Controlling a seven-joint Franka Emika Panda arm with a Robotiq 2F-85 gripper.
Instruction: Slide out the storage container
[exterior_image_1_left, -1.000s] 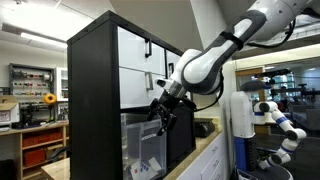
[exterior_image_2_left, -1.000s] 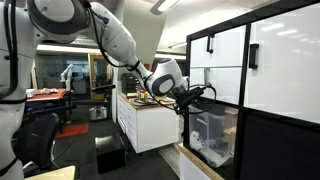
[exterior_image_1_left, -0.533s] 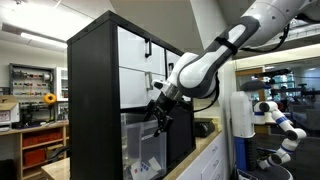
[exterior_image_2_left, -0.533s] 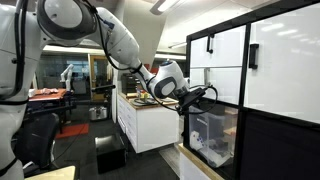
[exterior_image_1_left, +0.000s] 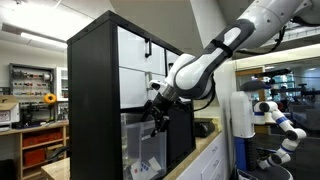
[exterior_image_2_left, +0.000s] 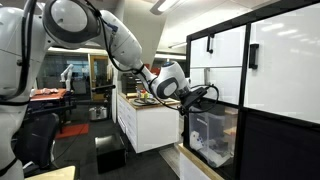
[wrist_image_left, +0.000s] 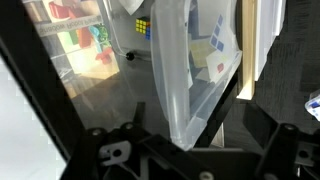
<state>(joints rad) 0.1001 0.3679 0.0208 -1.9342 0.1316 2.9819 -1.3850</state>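
The storage container (exterior_image_1_left: 143, 148) is a clear plastic bin in the lower cubby of a black cabinet (exterior_image_1_left: 92, 90). It also shows in an exterior view (exterior_image_2_left: 212, 138), with papers and small items inside. In the wrist view its thick rim and a corner (wrist_image_left: 188, 75) fill the middle of the picture. My gripper (exterior_image_1_left: 155, 120) is at the container's upper front edge, as an exterior view (exterior_image_2_left: 190, 100) also shows. In the wrist view the gripper (wrist_image_left: 195, 132) is open, its dark fingers well apart on either side of the rim corner, not clamped on it.
White drawers with black handles (exterior_image_2_left: 252, 56) sit above the container. A white counter (exterior_image_2_left: 150, 120) stands beside the cabinet. A second robot (exterior_image_1_left: 270, 115) and shelves (exterior_image_1_left: 40, 135) are in the background. A colour cube (wrist_image_left: 143, 27) lies behind the bin.
My gripper has crept a little closer to the cabinet and the container's front rim. The container has not visibly moved.
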